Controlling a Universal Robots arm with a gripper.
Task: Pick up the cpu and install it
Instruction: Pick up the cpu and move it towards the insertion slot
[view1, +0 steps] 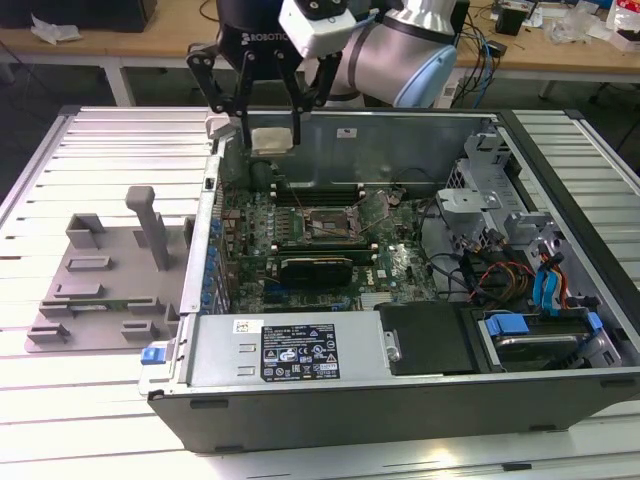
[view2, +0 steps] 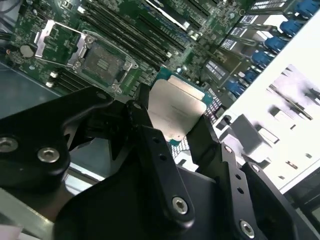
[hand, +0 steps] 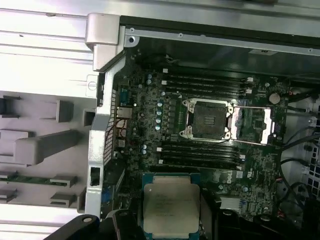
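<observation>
My gripper (view1: 271, 132) hangs over the far left corner of the open computer case (view1: 400, 400), above the motherboard. It is shut on the cpu (view1: 272, 140), a flat silver-grey square chip clamped at two opposite edges. In both wrist views the cpu (view2: 175, 107) (hand: 171, 207) sits between the black fingers (view2: 145, 130), metal top towards the cameras. The cpu socket (view1: 330, 225) (view2: 102, 62) (hand: 206, 119) lies open on the green board with its metal load plate (hand: 255, 125) swung aside. The chip is well above the socket and off to one side of it.
A grey plastic tray (view1: 100, 280) with slots and an upright post stands on the slatted table at the exterior view's left. Memory slots (hand: 200, 85) flank the socket. Drive cages, cables and blue clips (view1: 540, 290) fill the case's right end. The case wall (hand: 102, 35) rises beside the gripper.
</observation>
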